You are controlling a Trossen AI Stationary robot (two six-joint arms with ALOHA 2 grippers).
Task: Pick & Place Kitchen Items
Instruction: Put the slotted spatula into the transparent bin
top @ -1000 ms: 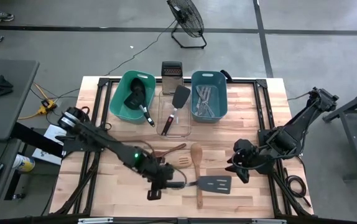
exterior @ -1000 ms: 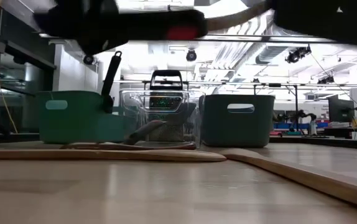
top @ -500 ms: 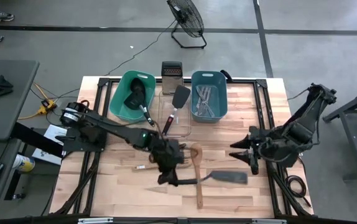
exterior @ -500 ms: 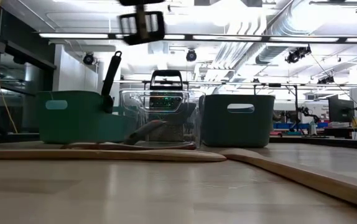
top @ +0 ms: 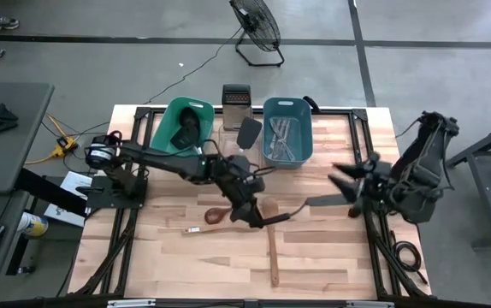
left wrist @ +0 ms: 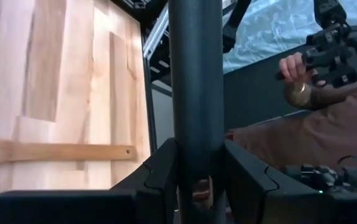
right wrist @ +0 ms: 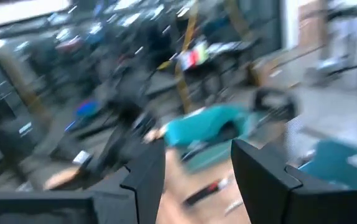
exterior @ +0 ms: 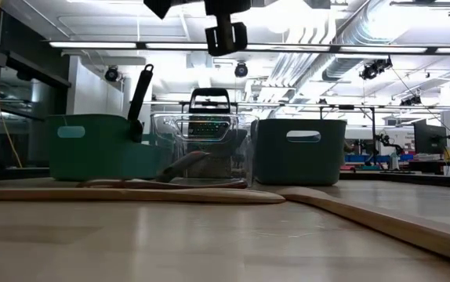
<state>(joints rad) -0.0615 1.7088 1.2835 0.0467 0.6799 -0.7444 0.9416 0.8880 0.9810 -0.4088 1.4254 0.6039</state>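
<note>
My left gripper [top: 258,216] is above the table's middle, shut on a black plastic turner [top: 314,203] whose blade [top: 327,201] points toward the right edge. My right gripper [top: 345,185] hangs open and empty just right of that blade, fingers pointing left. A wooden spoon [top: 272,244] lies flat on the table below the turner. Another brown spoon [top: 215,215] lies left of my left gripper. My left gripper pinches the turner's black handle [left wrist: 197,158] between its two fingers [left wrist: 163,171], near the handle's free end [top: 269,222]. The turner is lifted clear of the table. It reaches out from the fingers toward the table's right, about level.
At the far side stand a teal tub [top: 167,137] with black utensils, a clear tub [top: 228,158] holding a black turner, a blue tub [top: 305,128] with metal utensils, and a steel grater [top: 235,94]. A person's hand [left wrist: 293,65] shows beyond the table's edge.
My left gripper has carried the black turner from near the front edge up and toward the table's middle and far side. It turned, so the blade swung closer to my right gripper. My right gripper has risen, moved toward the far edge and turned level.
</note>
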